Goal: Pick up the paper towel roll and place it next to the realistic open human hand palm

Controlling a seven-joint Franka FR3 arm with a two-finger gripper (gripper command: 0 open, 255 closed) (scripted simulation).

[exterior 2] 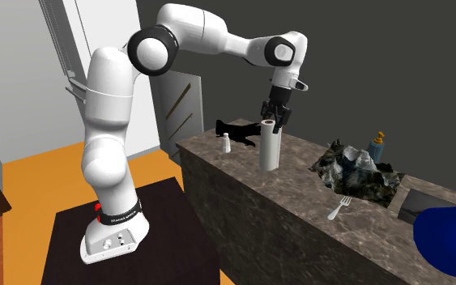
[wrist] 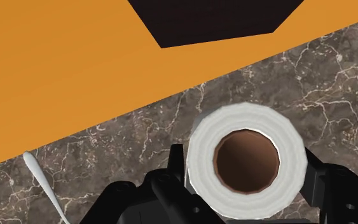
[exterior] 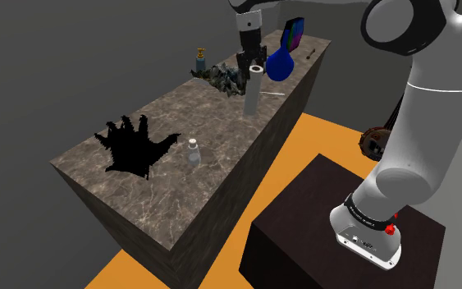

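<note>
Fingers (wrist: 176,167) pinch the paper towel roll (wrist: 247,159) from both sides just under its top rim, as I read the wrist view, and its brown core shows between them. The roll stands upright on the marble table (exterior: 151,201), well apart from the black open hand (exterior: 134,146), toward the opposite end of the table from it. I judge the step in hand to be the lift. I would raise the roll straight up before any sideways travel, since the grip sits high on a tall, soft cylinder that could swing or squash. A small white bottle (exterior: 193,153) stands just beside the hand, on the side facing the roll. I would carry the roll above that bottle and set it down on bare table near the hand.
</note>
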